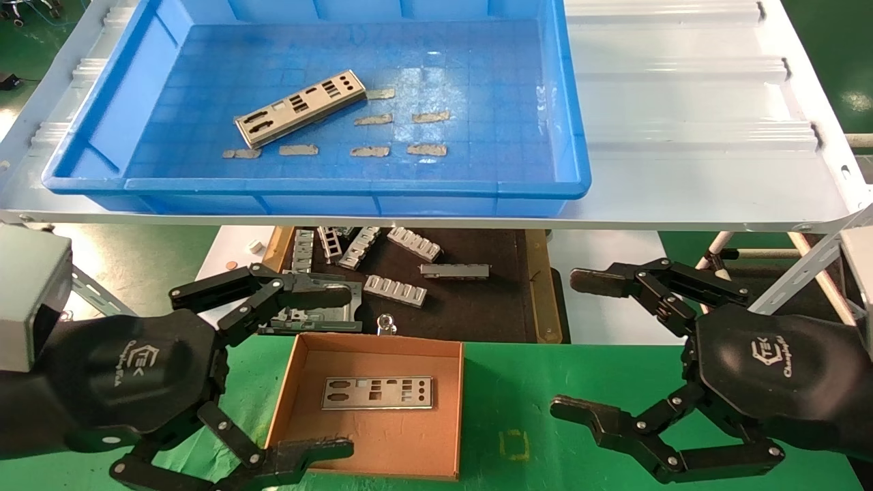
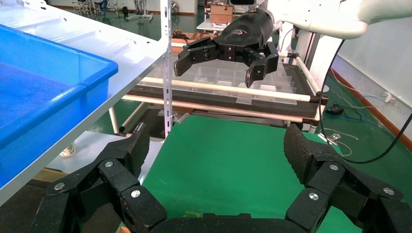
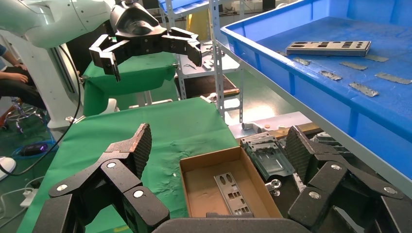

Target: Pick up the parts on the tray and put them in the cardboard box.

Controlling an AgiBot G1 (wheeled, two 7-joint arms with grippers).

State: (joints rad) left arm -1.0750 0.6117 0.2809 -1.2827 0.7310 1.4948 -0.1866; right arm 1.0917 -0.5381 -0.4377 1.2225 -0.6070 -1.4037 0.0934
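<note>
On the tray (image 1: 102, 146) floor, 1 part (image 1: 300, 108) lies flat, long axis diagonal, far end toward the robot's right; another part (image 1: 377, 393) lies crosswise in the cardboard box (image 1: 303, 361). Left gripper (image 1: 303, 372) and right gripper (image 1: 580, 344) hover spread wide, empty, flanking the box.

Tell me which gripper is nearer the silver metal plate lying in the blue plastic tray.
Left. The left gripper hangs below the shelf, almost under the silver metal plate in the blue plastic tray. The right gripper sits farther off to the right. Both have open jaws.
</note>
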